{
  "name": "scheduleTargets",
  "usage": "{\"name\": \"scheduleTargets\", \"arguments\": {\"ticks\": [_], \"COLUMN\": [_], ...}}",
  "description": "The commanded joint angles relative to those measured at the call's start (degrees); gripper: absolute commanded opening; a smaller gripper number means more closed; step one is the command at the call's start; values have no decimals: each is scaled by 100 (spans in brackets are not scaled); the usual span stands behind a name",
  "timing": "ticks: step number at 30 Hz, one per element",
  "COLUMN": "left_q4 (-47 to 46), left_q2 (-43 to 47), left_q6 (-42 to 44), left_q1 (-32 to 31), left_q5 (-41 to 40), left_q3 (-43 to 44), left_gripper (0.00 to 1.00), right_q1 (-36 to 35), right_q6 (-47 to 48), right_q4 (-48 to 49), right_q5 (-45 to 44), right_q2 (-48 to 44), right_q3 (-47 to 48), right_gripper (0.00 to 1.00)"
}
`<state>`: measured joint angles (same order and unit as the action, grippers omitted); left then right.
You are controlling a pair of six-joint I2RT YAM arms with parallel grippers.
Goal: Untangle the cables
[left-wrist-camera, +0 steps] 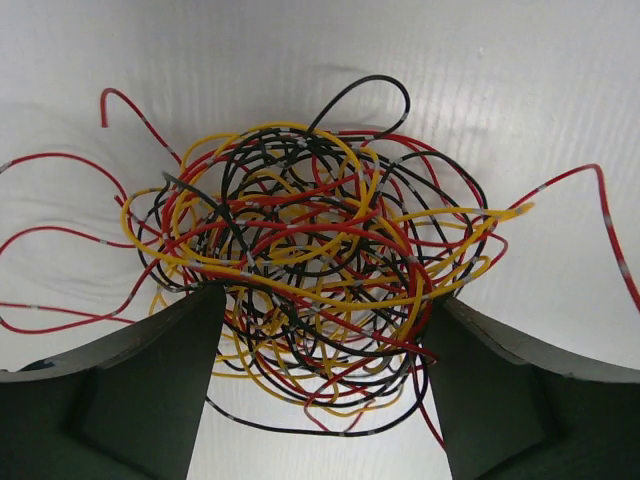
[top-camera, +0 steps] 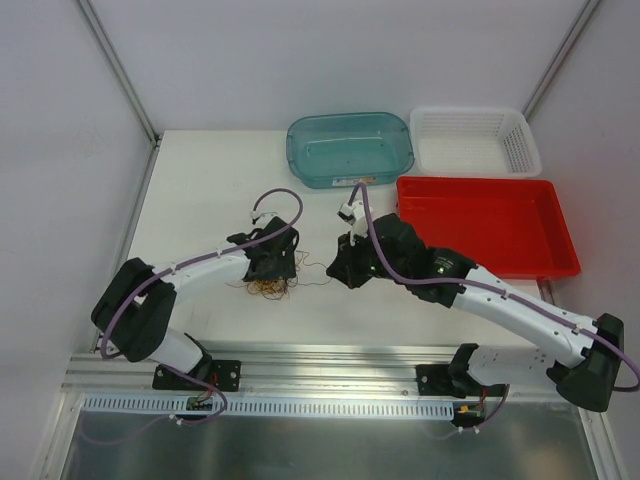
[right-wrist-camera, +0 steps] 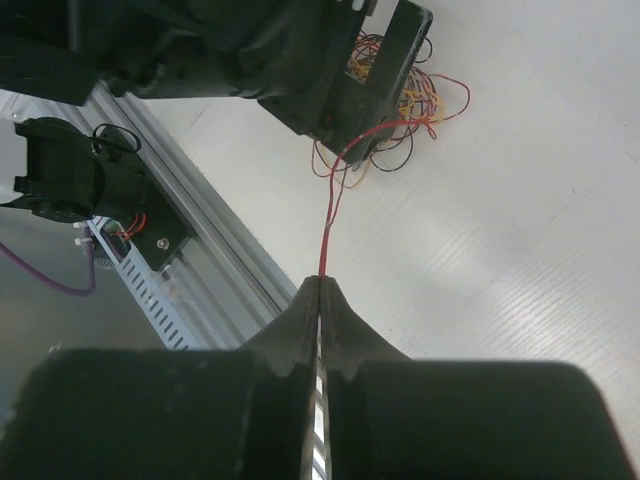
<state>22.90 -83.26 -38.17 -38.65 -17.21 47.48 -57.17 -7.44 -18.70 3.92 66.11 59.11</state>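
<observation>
The cables are a tangled ball of thin red, yellow and black wires on the white table, with red loops straying to both sides. My left gripper is open, and the lower part of the ball lies between its dark fingers. From above, this gripper covers most of the tangle. My right gripper is shut on one red wire and holds it a little to the right of the ball. That wire runs slack back to the tangle under the left gripper.
A teal bin stands at the back centre, a white basket at the back right, and a red tray at the right, close behind my right arm. The aluminium rail runs along the near edge.
</observation>
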Motion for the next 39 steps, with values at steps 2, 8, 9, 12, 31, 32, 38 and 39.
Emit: {"name": "scheduleTargets", "arguments": {"ticks": [2, 8, 9, 12, 31, 32, 38, 39], "left_q4": [-13, -13, -13, -4, 268, 286, 382, 382], "left_q2": [-295, -164, -77, 82, -391, -584, -1209, -1262], "left_q6": [-498, -516, -490, -261, 486, 495, 635, 670], "left_q1": [103, 964, 1261, 1667, 3259, 3372, 3742, 3803], "left_q5": [-818, -758, -731, -644, -564, -529, -459, -450], "left_q3": [279, 42, -19, -20, 560, 638, 1060, 1122], "left_gripper": [72, 44, 43, 41, 51, 52, 60, 61], "right_q1": [-102, -93, -93, -102, -93, -102, -102, -93], "right_q6": [-38, 85, 111, 181, 419, 454, 586, 638], "right_q4": [7, -739, -975, -1441, -2551, -2577, -2954, -3025], "right_q5": [-58, -769, -866, -1191, -1395, -1377, -1420, -1455], "right_q2": [-588, -1468, -1687, -2091, -2743, -2743, -2761, -2752], "right_q3": [-5, 109, 161, 399, 1866, 1928, 2691, 2789], "right_gripper": [1, 1, 1, 1, 1, 1, 1, 1]}}
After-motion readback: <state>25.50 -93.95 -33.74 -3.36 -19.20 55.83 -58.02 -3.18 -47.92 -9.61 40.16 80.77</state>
